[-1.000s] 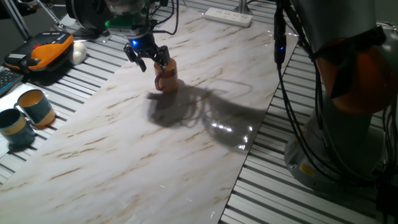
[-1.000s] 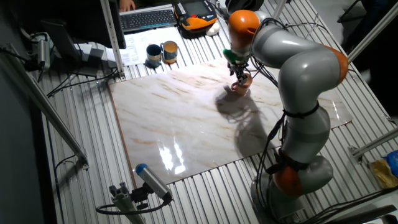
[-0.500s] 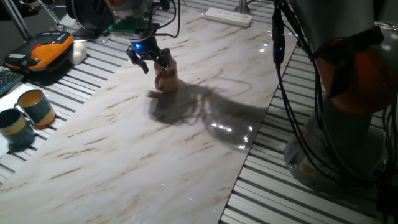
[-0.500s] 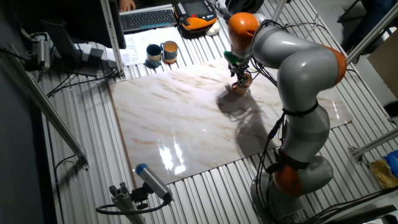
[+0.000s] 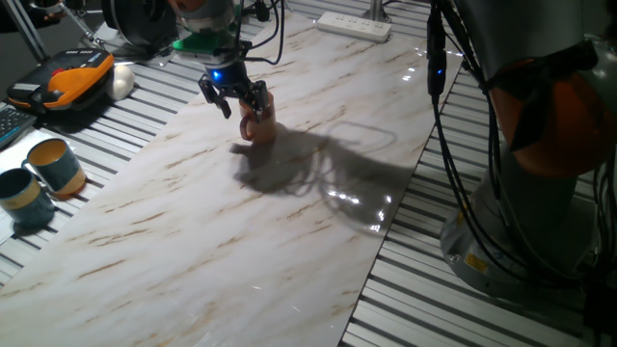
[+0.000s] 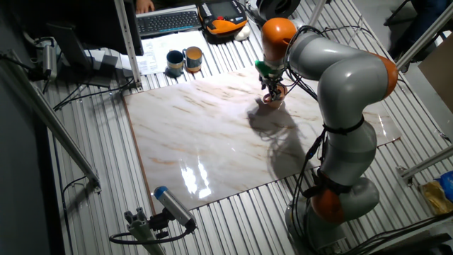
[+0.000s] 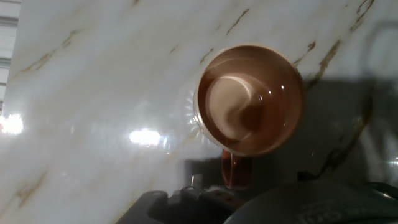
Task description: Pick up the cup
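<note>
1. Looking at the cup [image 5: 258,128]: standing upright on the pale marble desk [image 5: 193,236], open side up, toward the far side and well away from the edges. Probably sitting like that so that reaching it from the top is easy.
2. Looking at the gripper [image 5: 234,96]: hanging just above the cup with its fingers spread apart and pointing down. Not pinching anything. Maybe brushing the rim with one finger, but not telling for sure from here.
3. Peeking through the hand view: looking right down into the cup [image 7: 249,99], with its light inside showing and its little handle poking toward the bottom of the picture. Likely lining up over the cup's mouth so that one finger is going inside and one outside the wall, or both around it. Guessing only.
4. Thinking about the job: lining up looking nearly done, squeezing and lifting not done yet.
5. Counting cups: one orange-pink cup on the desk, and two blue mugs [image 5: 60,169] sitting side by side off the desk on the ribbed top, well apart from the gripper. Not the ones for picking up.
6. Counting other things: one grey and orange arm [image 6: 347,78], one gripper, one white plug strip [image 5: 354,25] by the far edge, one orange and black box [image 5: 72,77], one keyboard [image 6: 166,21].
</note>
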`<action>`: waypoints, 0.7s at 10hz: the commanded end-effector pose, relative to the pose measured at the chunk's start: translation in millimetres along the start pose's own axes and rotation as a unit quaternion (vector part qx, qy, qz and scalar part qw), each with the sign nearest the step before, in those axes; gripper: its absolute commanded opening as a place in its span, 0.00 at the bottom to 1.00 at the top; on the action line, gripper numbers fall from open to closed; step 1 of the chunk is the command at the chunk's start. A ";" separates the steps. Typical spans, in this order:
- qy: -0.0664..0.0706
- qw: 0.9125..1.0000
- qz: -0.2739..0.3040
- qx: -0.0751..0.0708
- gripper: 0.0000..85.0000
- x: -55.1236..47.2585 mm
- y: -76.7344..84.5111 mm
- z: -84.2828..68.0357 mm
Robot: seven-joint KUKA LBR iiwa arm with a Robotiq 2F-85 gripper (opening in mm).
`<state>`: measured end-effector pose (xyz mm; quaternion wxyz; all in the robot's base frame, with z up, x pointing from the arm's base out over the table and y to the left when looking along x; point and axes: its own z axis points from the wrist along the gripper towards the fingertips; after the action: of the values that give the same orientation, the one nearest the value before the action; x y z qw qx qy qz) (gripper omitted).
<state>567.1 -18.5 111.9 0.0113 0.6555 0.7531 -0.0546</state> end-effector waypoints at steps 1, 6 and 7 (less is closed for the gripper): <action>0.000 1.000 0.000 0.000 0.80 0.7 -0.3 0.1; 0.004 1.000 -0.007 -0.006 0.60 0.4 1.8 4.7; 0.004 1.000 -0.007 -0.006 0.60 0.4 2.5 6.6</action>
<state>569.2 -18.5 104.9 0.0117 0.6502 0.7582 -0.0472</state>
